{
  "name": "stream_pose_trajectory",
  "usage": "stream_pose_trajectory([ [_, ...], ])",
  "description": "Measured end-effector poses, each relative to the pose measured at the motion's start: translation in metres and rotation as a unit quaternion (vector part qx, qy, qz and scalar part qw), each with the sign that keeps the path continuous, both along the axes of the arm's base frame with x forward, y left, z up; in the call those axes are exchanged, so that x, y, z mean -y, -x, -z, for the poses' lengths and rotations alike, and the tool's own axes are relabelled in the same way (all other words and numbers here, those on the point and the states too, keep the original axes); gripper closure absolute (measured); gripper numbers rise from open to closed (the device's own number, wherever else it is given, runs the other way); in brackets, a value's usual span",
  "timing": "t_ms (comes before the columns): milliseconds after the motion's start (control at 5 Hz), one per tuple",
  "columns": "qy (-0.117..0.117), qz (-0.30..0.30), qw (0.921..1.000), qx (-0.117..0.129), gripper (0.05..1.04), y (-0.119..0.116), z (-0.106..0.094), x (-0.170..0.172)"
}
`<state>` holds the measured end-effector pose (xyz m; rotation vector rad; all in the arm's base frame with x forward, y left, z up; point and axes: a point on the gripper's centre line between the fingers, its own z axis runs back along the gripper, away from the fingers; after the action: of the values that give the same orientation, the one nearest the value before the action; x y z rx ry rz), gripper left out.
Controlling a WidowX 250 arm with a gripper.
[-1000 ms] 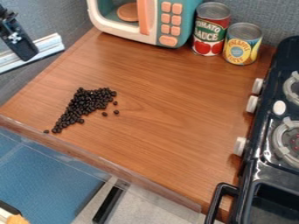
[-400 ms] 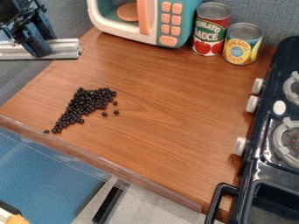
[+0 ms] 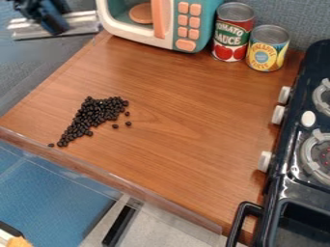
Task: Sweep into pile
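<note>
On the counter point(image 3: 187, 125), dark, glossy, scattered beans point(image 3: 97, 113).

Upper left, the black tool point(image 3: 54, 30) and silver metal bar point(image 3: 80, 24) are blurred; the top edge crops the tool and teal-and-white toy microwave point(image 3: 169, 24), the right edge the black toy stove point(image 3: 273, 185); the cropped orange-and-white object point(image 3: 15, 240), lower left, is unclear

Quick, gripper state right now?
Gripper: closed, holding the metal scraper, up at the view's upper left, away from the black beans.
</note>
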<state>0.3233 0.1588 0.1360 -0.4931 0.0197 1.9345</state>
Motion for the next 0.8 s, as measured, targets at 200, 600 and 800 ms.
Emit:
stream_pose_trajectory([
  [200, -0.003, -0.010, 0.9999, 0.003, 0.710, -0.025, 0.008, 0.005],
  [600, -0.037, 0.005, 0.9987, -0.034, 0.710, -0.067, 0.064, 0.039],
  [800, -0.057, -0.003, 0.9978, -0.034, 0.710, -0.073, 0.089, 0.043],
])
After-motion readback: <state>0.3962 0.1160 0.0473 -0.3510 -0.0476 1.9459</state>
